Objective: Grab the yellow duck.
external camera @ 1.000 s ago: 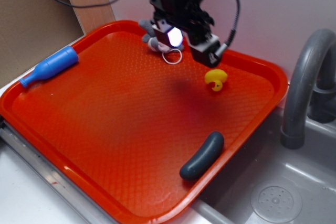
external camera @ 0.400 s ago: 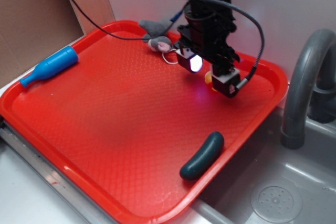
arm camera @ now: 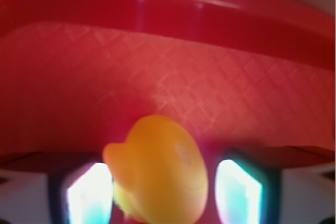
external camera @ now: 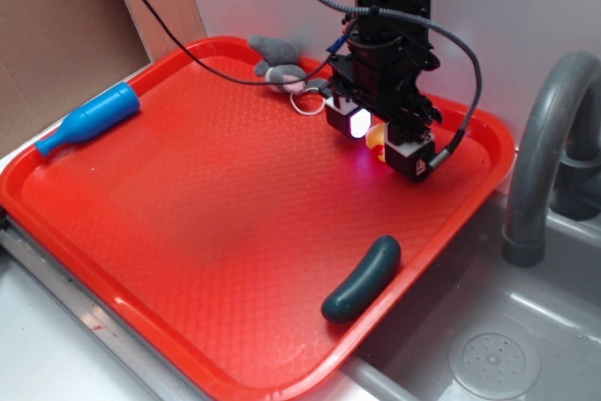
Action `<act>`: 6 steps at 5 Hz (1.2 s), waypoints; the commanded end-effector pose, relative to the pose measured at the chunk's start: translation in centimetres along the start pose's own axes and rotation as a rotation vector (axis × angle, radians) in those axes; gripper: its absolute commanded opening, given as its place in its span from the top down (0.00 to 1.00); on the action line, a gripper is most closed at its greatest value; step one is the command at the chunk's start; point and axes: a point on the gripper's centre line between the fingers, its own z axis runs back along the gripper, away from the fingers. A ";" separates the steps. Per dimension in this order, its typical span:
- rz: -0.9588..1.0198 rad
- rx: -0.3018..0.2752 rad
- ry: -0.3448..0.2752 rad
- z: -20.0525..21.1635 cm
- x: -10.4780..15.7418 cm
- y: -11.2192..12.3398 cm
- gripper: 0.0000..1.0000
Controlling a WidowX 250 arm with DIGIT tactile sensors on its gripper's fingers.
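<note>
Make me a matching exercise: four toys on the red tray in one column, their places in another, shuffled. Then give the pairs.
Things:
1. duck
2. blue bottle
3. dark pickle
4. grey mouse

Places:
A. lying near the tray's front right edge
B. at the far rim, next to a small ring
C. between the end effector's fingers
D. leaning on the left rim

Pairs: 1-C, 2-D, 3-A, 4-B
</note>
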 end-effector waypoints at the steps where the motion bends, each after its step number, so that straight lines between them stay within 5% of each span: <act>1: 0.055 -0.012 -0.038 3.0 -1.0 -0.2 1.00; 2: 0.130 0.077 -0.053 5.0 -1.5 0.9 1.00; 4: 0.327 0.012 -0.063 12.2 -6.5 5.9 1.00; 5: 0.391 -0.088 -0.122 14.5 -9.5 9.0 1.00; 6: 0.500 -0.062 -0.168 17.1 -12.5 11.8 1.00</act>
